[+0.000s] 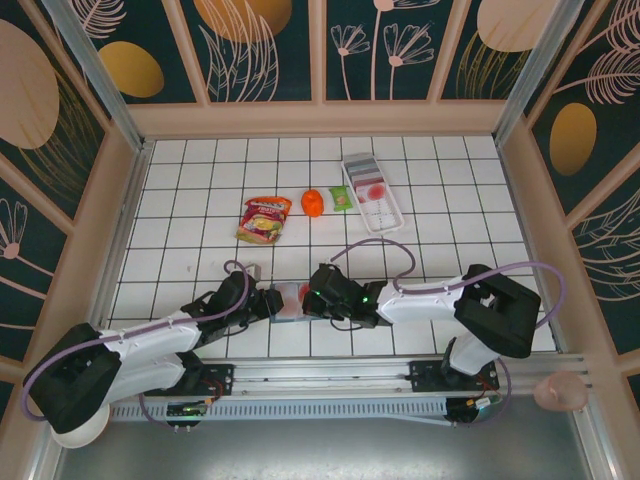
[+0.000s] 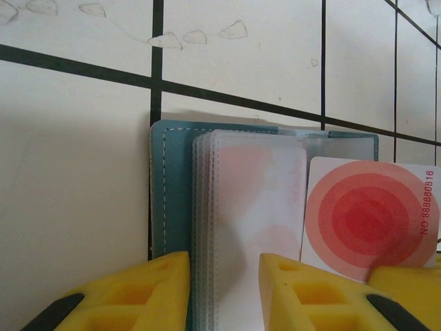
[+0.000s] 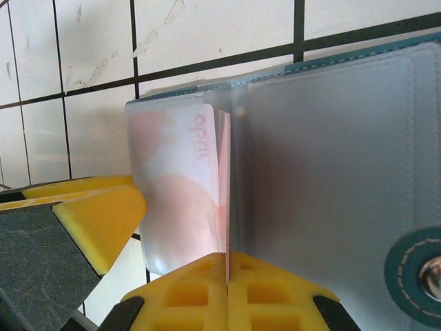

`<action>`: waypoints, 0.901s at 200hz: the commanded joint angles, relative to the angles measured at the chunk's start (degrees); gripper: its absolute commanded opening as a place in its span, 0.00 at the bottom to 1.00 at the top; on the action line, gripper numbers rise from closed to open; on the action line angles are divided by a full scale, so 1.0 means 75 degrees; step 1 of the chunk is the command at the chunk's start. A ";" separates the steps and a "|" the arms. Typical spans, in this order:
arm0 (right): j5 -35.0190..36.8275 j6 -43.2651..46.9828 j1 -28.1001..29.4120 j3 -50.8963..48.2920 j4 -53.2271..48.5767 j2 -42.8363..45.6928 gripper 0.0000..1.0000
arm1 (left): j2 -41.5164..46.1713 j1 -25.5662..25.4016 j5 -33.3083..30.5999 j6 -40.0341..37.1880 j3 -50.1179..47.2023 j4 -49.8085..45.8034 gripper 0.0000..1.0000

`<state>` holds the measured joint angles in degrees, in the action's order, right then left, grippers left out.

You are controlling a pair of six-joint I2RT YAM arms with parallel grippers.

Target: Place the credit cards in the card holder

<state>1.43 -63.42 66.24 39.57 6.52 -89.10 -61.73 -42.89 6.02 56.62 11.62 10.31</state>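
The teal card holder (image 1: 289, 302) lies open on the tiled floor between both grippers, its frosted sleeves (image 2: 251, 207) up. My left gripper (image 2: 224, 261) has its jaws part open at the stack of sleeves, one finger at each side. My right gripper (image 3: 227, 256) is shut on a white credit card with red rings (image 2: 372, 221), held edge-on (image 3: 224, 172) beside the raised sleeve. A pink-marked card (image 3: 180, 186) shows through that sleeve. In the top view the left gripper (image 1: 270, 303) and right gripper (image 1: 312, 300) nearly touch. The holder's snap (image 3: 431, 276) shows at lower right.
A long white tray (image 1: 386, 222) at the back right holds more cards (image 1: 368, 178). Further back lie a snack packet (image 1: 264, 218), an orange object (image 1: 312, 202) and a small green packet (image 1: 342, 198). Walls ring the tiled floor.
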 commanded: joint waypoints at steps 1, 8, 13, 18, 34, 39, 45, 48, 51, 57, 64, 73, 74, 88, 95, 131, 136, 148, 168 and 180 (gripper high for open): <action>-0.0030 -0.0111 0.0132 -0.0060 -0.0220 -0.0210 0.00 | 0.0063 -0.0046 0.0012 -0.0058 -0.0128 -0.0016 0.33; -0.0027 -0.0111 0.0145 -0.0039 -0.0204 -0.0279 0.00 | 0.0046 -0.0046 0.0012 -0.0062 -0.0131 -0.0015 0.33; -0.0034 -0.0111 0.0155 -0.0016 -0.0157 -0.0313 0.00 | 0.0040 -0.0046 0.0009 -0.0054 -0.0142 -0.0010 0.33; -0.0030 -0.0100 0.0151 0.0003 -0.0135 -0.0366 0.00 | 0.0029 -0.0046 0.0017 -0.0061 -0.0136 -0.0004 0.32; -0.0228 -0.0076 0.0181 0.0066 -0.0089 -0.0451 0.00 | 0.0020 -0.0046 0.0017 -0.0060 -0.0171 0.0006 0.32; -0.0268 -0.0084 0.0186 0.0067 -0.0065 -0.0476 0.00 | 0.0015 -0.0046 0.0017 -0.0055 -0.0177 0.0009 0.32; -0.0293 -0.0094 0.0180 0.0078 -0.0041 -0.0491 0.00 | 0.0019 -0.0046 0.0018 -0.0059 -0.0178 0.0007 0.32; -0.0305 -0.0090 0.0183 0.0079 -0.0029 -0.0505 0.00 | 0.0017 -0.0046 0.0017 -0.0059 -0.0178 0.0009 0.32; -0.0316 -0.0088 0.0180 0.0073 -0.0027 -0.0517 0.00 | 0.0017 -0.0046 0.0017 -0.0055 -0.0178 0.0009 0.32; -0.0304 -0.0076 0.0182 0.0079 -0.0039 -0.0518 0.00 | 0.0002 -0.0046 0.0019 -0.0069 -0.0178 0.0009 0.31; -0.0209 -0.0079 0.0181 0.0080 -0.0136 -0.0494 0.00 | -0.0001 -0.0046 0.0006 -0.0071 -0.0184 0.0009 0.31; -0.0123 -0.0068 0.0163 0.0079 -0.0255 -0.0446 0.00 | -0.0007 -0.0046 -0.0004 -0.0076 -0.0178 0.0009 0.31; -0.0116 -0.0066 0.0166 0.0073 -0.0263 -0.0435 0.00 | -0.0013 -0.0046 -0.0011 -0.0080 -0.0178 0.0009 0.30; -0.0126 -0.0016 0.0133 0.0051 -0.0300 -0.0354 0.00 | -0.0050 -0.0046 0.0001 -0.0083 -0.0178 0.0009 0.30; -0.0101 -0.0028 0.0124 0.0054 -0.0362 -0.0342 0.00 | -0.0070 -0.0045 0.0000 -0.0096 -0.0168 0.0007 0.30; -0.0101 -0.0137 0.0098 -0.0009 -0.0358 -0.0392 0.00 | -0.0124 -0.0046 -0.0007 -0.0093 -0.0175 0.0019 0.29; 0.0084 -0.0168 0.0098 0.0007 -0.0494 -0.0345 0.00 | -0.0123 -0.0046 -0.0006 -0.0096 -0.0169 0.0020 0.29; 0.0384 -0.0169 0.0088 -0.0052 -0.0635 -0.0204 0.00 | -0.0124 -0.0046 0.0005 -0.0089 -0.0170 0.0020 0.29; 0.0436 -0.0146 0.0050 -0.0054 -0.0668 -0.0143 0.00 | -0.0122 -0.0046 -0.0012 -0.0096 -0.0181 0.0010 0.28; 0.0534 -0.0112 0.0040 0.0005 -0.0752 -0.0155 0.00 | -0.0112 -0.0046 -0.0005 -0.0096 -0.0178 -0.0003 0.28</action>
<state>1.83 -63.83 66.74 40.12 7.07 -90.37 -61.93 -42.87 5.72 56.62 11.25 10.52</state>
